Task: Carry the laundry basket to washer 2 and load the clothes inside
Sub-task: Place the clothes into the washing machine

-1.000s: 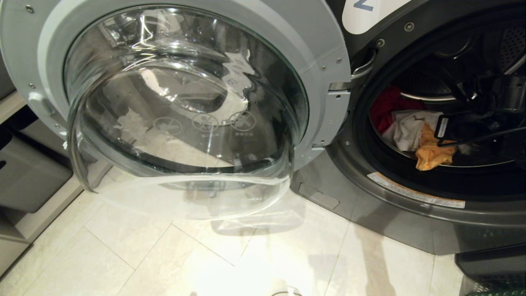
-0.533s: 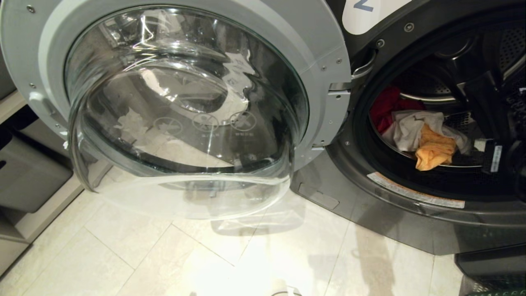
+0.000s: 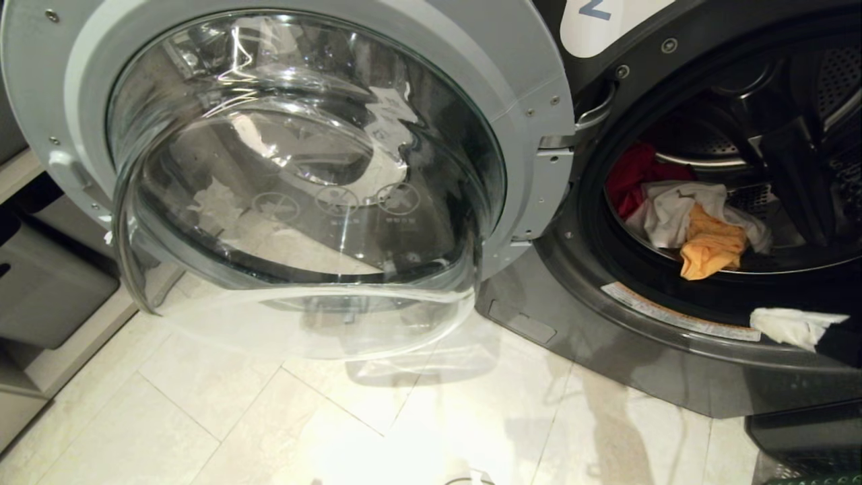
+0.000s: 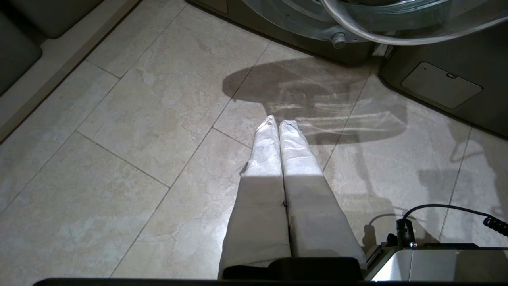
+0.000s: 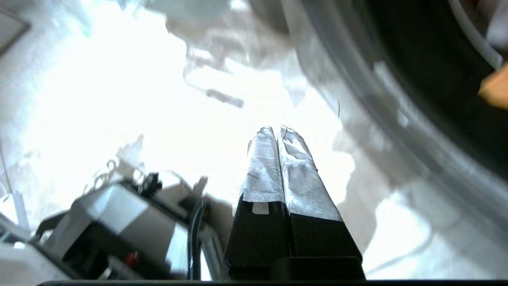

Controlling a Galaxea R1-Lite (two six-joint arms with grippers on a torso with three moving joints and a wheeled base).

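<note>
Washer 2 (image 3: 592, 337) door (image 3: 296, 175) swung open at my 10 o'clock. Clothes (image 3: 687, 222) in drum, 2 o'clock. My right hand (image 3: 791, 327) clenched, empty, at drum lip, 4 o'clock. Left hand (image 4: 278, 125) clenched, empty, over floor tiles (image 4: 131, 131).

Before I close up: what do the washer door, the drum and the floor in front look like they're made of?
Door: clear domed glass by its reflections, set in a matte grey ring, probably plastic. Drum of washer 2: looks like perforated metal, with a dull sheen and rows of small holes. Floor: glossy pale tile, stone-look, with grout lines and glare.
</note>
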